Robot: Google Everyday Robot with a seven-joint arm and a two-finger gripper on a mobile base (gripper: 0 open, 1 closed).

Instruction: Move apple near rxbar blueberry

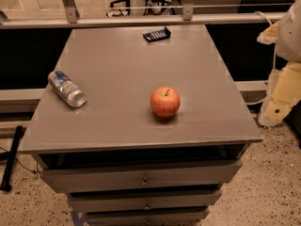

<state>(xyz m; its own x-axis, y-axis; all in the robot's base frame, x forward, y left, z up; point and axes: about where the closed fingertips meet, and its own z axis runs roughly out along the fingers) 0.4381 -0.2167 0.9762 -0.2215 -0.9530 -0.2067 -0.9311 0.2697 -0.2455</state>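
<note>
Three things on the grey desk (pixel 117 69); apple (pixel 165 102) upright toward the front, right of centre, stem up; rxbar blueberry (pixel 157 34) flat at the far edge, well apart from the apple and almost straight behind it; silver and blue can (pixel 66 89) on its side near the left edge. Gripper (pixel 278 102) pale, off the desk's right side, touching nothing on it; fingers wide apart.
</note>
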